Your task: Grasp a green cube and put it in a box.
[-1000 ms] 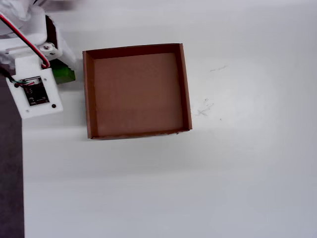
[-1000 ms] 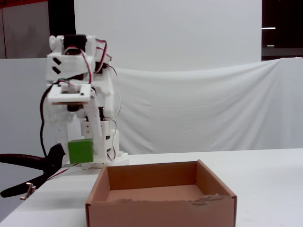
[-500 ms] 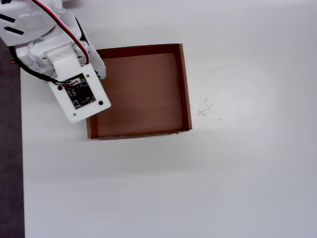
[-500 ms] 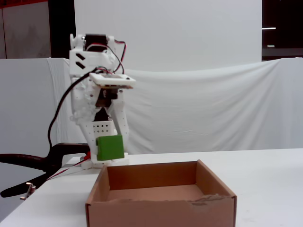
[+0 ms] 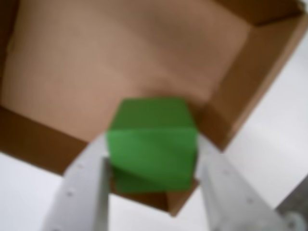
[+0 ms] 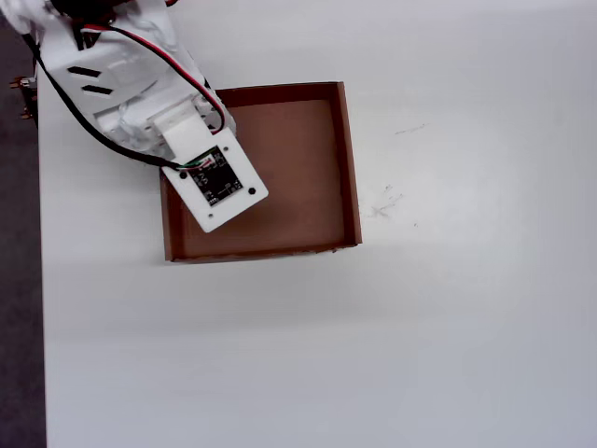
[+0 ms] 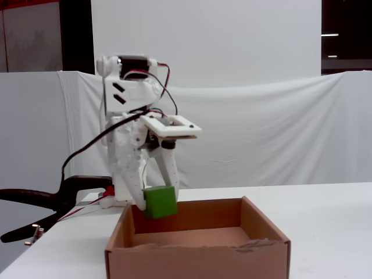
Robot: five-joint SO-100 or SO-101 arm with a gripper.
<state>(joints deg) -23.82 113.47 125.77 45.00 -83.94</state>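
Green and matte, the small solid cube (image 5: 151,144), clamped tilted in the white two-finger gripper (image 5: 153,185), hangs over the shallow brown cardboard box (image 5: 240,96) near its 10 o'clock corner in the overhead view, so an early release risks clipping the wall.

- My gripper (image 5: 151,168), clamped on the green cube (image 7: 160,201), hangs above the box (image 7: 264,247)'s back-left wall in the fixed view.
- The box floor (image 6: 298,177) lies bare.
- Open table (image 6: 448,327) surrounds the box.

Fingers (image 7: 152,204): closed on the green cube (image 7: 160,201).
Cube: up in the air, over the box (image 7: 197,253) left side.
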